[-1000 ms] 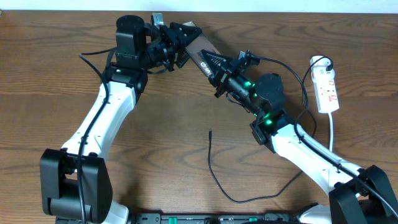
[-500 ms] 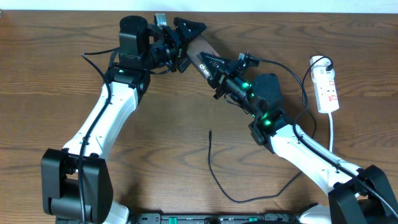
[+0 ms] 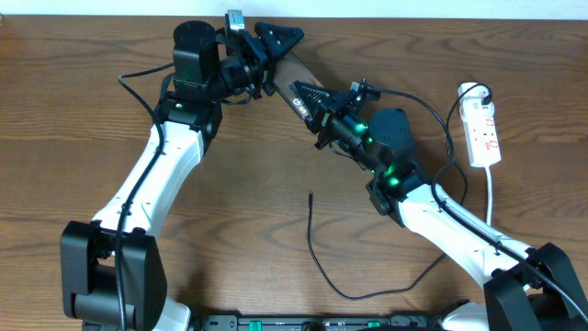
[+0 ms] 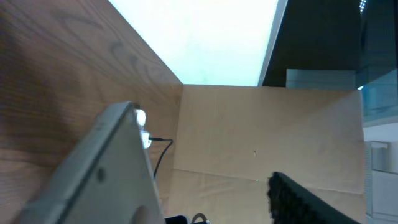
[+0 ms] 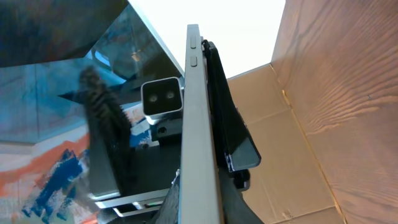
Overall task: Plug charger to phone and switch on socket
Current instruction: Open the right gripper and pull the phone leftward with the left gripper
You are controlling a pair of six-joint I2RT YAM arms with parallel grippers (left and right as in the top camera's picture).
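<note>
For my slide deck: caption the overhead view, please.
Right gripper grips the phone, left gripper open at its far end; charger is plugged into the socket; socket untouched.

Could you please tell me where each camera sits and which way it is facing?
Overhead: fixed above the table, looking straight down; both arms, the left hand, the right hand, the phone, the charger and the socket show.
Left wrist: on the left arm, looking along the phone's edge toward a cardboard wall; one black finger shows.
Right wrist: on the right arm, looking along the phone, edge-on; its finger lies against it.
Shared: all three show the phone.
</note>
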